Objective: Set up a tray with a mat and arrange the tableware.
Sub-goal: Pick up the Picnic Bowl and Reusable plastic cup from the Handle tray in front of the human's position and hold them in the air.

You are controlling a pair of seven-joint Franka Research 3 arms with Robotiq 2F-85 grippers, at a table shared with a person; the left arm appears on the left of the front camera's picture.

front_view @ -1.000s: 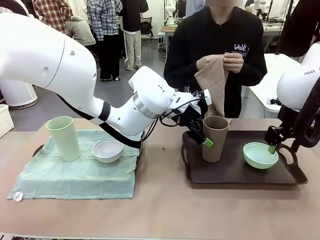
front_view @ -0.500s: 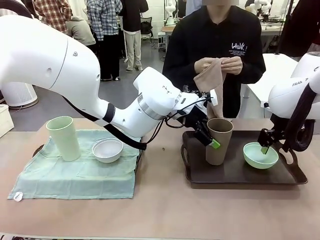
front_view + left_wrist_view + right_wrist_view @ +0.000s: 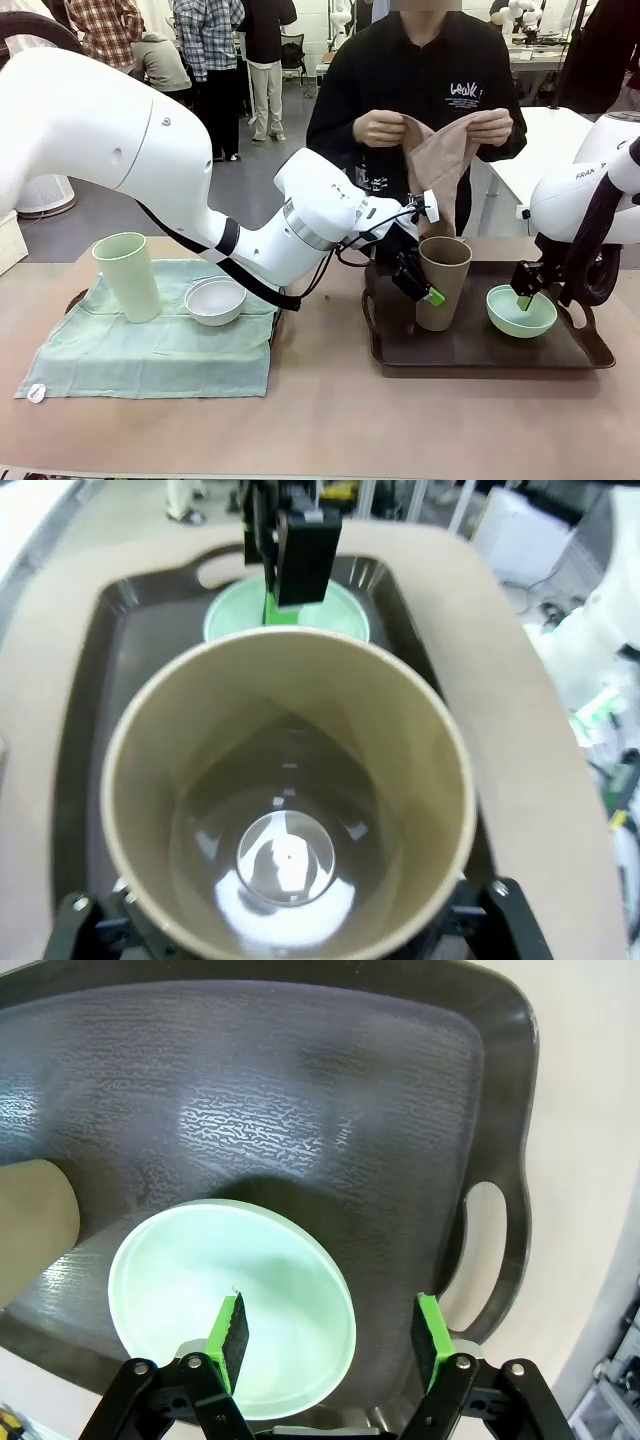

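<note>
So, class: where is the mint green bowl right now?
In the front view the mint green bowl sits on the right half of the dark tray, right of the tan tumbler, with the right pincer at its rim.

The dark tray (image 3: 330, 1080) looks like hard plastic with a rough, bumpy skin that shines a little, and the mint green bowl (image 3: 200, 1290) at 3 o'clock on it is smooth and softly shiny. The tan-brown tumbler (image 3: 290, 810) is smooth and matt on its walls, with a glossy bottom inside. The pale green mat (image 3: 150, 345) and the tan mat (image 3: 440, 165) in the person's hands are soft cloth with folds, the white bowl (image 3: 215, 300) is smooth, and the table (image 3: 320, 420) is plain and matt.
</note>
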